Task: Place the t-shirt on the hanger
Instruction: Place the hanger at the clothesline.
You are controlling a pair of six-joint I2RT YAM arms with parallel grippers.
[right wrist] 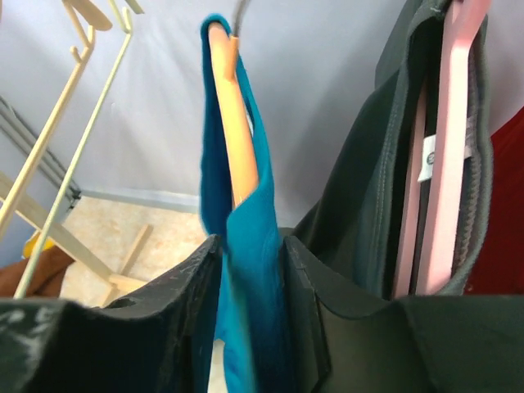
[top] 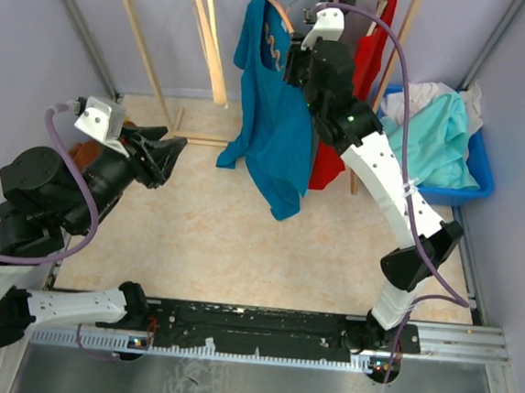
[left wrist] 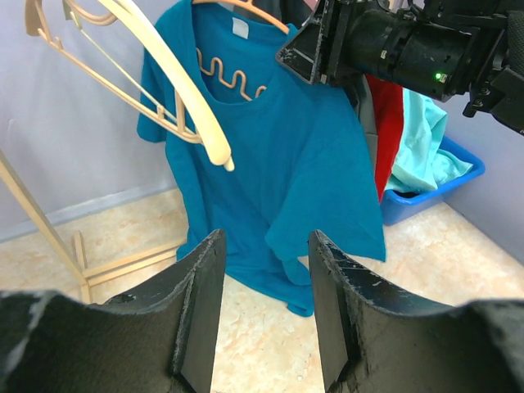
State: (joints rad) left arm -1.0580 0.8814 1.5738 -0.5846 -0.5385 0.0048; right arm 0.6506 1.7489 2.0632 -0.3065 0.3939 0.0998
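The teal-blue t-shirt hangs on the orange hanger from the rail at the back. The hanger's wavy bar shows through the neck opening. My right gripper is up at the shirt's shoulder. In the right wrist view its jaws stand narrowly apart around a fold of the t-shirt, and the cloth there is blurred and loose beside the hanger's arm. My left gripper hovers high at the left, apart from the shirt. It is open and holds nothing, facing the t-shirt.
Cream hangers hang left of the shirt on the wooden rack. A dark grey shirt on a pink hanger and a red garment hang to the right. A blue bin holds an aqua garment.
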